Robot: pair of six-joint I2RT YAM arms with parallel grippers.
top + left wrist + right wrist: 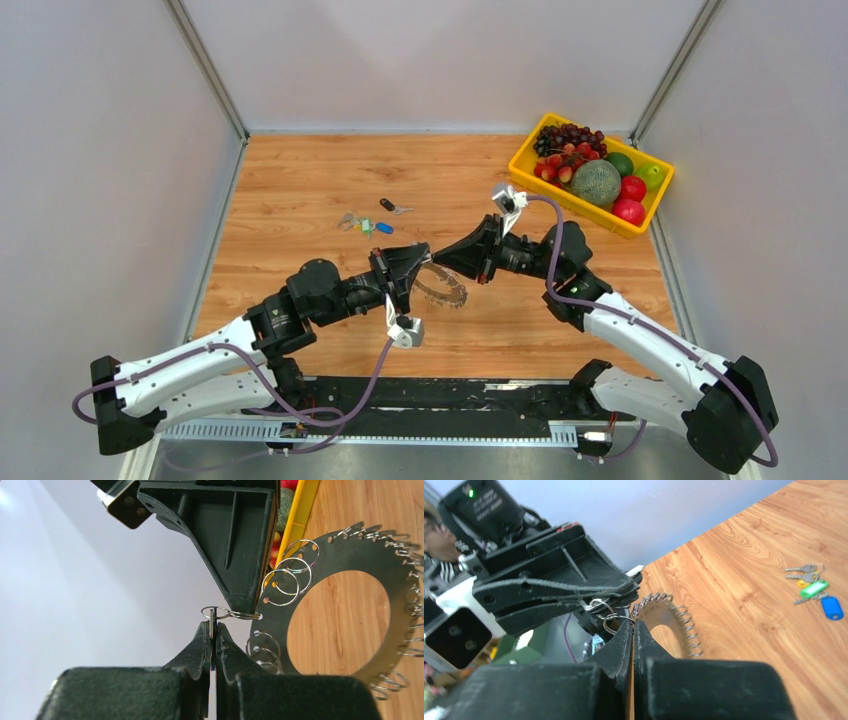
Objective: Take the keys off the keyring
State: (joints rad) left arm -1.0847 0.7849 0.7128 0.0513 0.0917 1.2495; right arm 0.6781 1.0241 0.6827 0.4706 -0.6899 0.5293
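a yellow tray (565, 200) sits at the far right corner of the counter (300, 180). it holds dark grapes (570, 135) and strawberries (560, 168) at its left, a netted melon (597, 182) in the middle, then green and red round fruits (630, 190). left of it, on the bare wood, lies a bunch of keys (365, 223) with green and blue tags, and just to its right a lone key with a dark head (388, 205). all lie apart from the keyring (445, 288).

the keyring is held tilted over the counter's middle, between the two claws, with wire loops (287, 580) along its rim. the left claw (215, 625) is clenched on one small loop (215, 608) at that rim. the right claw (634, 625) is clenched too, its tips against neighbouring loops; whether it pinches one i cannot tell.
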